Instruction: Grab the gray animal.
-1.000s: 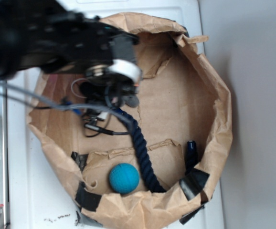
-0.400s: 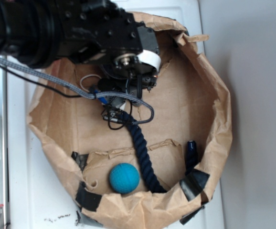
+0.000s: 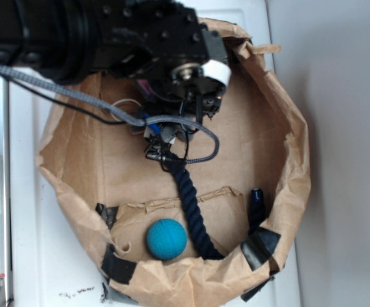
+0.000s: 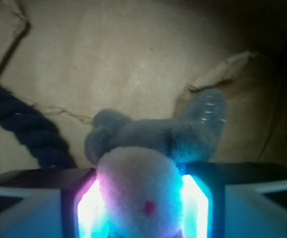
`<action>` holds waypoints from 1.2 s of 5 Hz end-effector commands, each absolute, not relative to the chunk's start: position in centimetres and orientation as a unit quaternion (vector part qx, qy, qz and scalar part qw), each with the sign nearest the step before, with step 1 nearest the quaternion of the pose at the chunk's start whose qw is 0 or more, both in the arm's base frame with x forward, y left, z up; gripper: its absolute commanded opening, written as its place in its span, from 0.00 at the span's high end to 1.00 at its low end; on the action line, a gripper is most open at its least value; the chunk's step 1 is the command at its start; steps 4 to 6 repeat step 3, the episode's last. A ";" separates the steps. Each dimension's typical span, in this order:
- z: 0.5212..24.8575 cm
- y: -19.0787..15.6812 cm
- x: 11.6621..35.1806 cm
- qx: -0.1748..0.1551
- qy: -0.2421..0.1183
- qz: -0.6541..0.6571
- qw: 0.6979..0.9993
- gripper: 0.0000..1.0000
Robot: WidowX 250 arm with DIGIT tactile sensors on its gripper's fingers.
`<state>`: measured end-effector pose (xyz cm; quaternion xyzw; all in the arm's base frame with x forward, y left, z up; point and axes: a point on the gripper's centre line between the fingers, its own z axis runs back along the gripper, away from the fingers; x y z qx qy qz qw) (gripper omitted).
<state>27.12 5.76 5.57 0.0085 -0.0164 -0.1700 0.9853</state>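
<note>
In the wrist view the gray animal (image 4: 148, 134) fills the space between my two glowing pads (image 4: 195, 203). Its cream face with a small pink spot is squeezed between them, and its gray ears and a limb stick out past the fingertips. My gripper (image 4: 142, 208) is shut on it. In the exterior view the black arm covers the gripper (image 3: 164, 135) and nearly all of the animal. Only a white loop string (image 3: 126, 104) shows beside the arm. All of this is inside the brown paper bag (image 3: 298, 160), at its upper middle.
A navy rope (image 3: 189, 195) runs from just under the gripper down to the bag's lower wall, and also shows at the left as the rope (image 4: 24, 129) in the wrist view. A teal ball (image 3: 166, 238) lies at the bottom. Torn paper flaps and black tape line the rim.
The arm has shifted to the right and slightly toward the bag's top over the last second. The white loop string has travelled with it.
</note>
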 end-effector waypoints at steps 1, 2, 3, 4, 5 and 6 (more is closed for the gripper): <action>16.5 6.3 25.0 -0.007 -0.052 -0.189 0.981 1.00; 17.5 5.9 24.9 -0.021 -0.055 -0.195 0.979 1.00; 17.1 5.4 25.0 0.000 -0.082 -0.199 0.976 1.00; 17.1 5.4 25.0 0.000 -0.082 -0.199 0.976 1.00; 17.1 5.4 25.0 0.000 -0.082 -0.199 0.976 1.00; 17.1 5.4 25.0 0.000 -0.082 -0.199 0.976 1.00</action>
